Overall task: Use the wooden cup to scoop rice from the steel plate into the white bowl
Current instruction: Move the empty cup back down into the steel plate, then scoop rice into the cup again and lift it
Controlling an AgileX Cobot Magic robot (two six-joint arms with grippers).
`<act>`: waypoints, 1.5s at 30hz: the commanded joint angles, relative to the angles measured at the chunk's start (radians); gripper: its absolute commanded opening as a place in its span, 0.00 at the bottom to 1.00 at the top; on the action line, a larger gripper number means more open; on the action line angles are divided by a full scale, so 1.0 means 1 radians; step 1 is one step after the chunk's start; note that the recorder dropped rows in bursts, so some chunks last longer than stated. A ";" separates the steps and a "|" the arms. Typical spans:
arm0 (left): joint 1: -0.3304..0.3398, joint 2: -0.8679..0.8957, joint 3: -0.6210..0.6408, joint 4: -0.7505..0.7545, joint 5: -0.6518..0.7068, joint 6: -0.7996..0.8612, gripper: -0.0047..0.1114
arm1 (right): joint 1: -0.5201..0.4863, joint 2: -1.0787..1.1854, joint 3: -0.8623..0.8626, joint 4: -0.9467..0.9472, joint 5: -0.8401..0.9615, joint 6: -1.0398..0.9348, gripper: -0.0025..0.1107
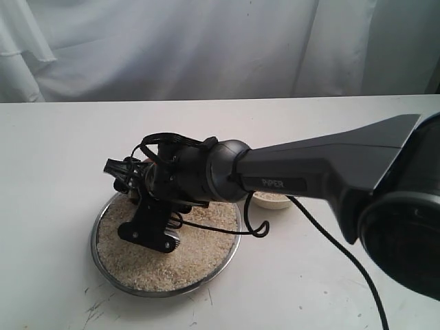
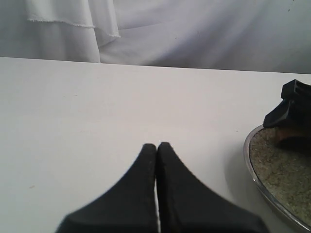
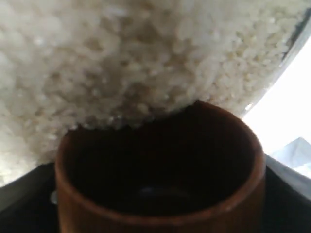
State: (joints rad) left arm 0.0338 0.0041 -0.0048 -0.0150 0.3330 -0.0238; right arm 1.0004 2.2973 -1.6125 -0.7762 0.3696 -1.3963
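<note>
The steel plate (image 1: 103, 265) lies left of centre on the table, filled with pale rice (image 1: 196, 254). My right gripper (image 1: 127, 175) reaches over the plate's far left side and is shut on the wooden cup (image 3: 160, 216). The cup is tipped with its dark mouth facing the rice (image 3: 121, 58), its rim touching the heap. No grains show inside it. The arm hides the cup in the exterior view. The white bowl (image 1: 270, 200) sits right of the plate, half hidden by the arm. My left gripper (image 2: 156, 145) is shut and empty above bare table, left of the plate (image 2: 249, 150).
The right arm's dark forearm (image 1: 309, 172) crosses from the right edge over the plate, and its black cable (image 1: 330, 237) trails on the table beside the bowl. A white curtain (image 1: 206, 41) hangs behind the table's far edge.
</note>
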 commanded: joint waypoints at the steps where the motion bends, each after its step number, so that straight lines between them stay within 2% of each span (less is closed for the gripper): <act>1: -0.003 -0.004 0.005 0.001 -0.014 0.000 0.04 | 0.002 -0.003 -0.002 0.161 0.070 -0.124 0.02; 6: -0.003 -0.004 0.005 0.001 -0.014 0.000 0.04 | 0.002 -0.003 -0.002 0.342 0.110 -0.238 0.02; 14: -0.003 -0.004 0.005 0.001 -0.014 0.000 0.04 | -0.015 -0.003 -0.002 0.560 0.166 -0.253 0.02; 45: -0.003 -0.004 0.005 0.001 -0.014 0.000 0.04 | -0.204 -0.008 -0.002 1.392 0.338 -0.501 0.02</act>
State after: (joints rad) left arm 0.0338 0.0041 -0.0048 -0.0150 0.3330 -0.0238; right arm 0.8092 2.2813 -1.6260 0.5387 0.6429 -1.8747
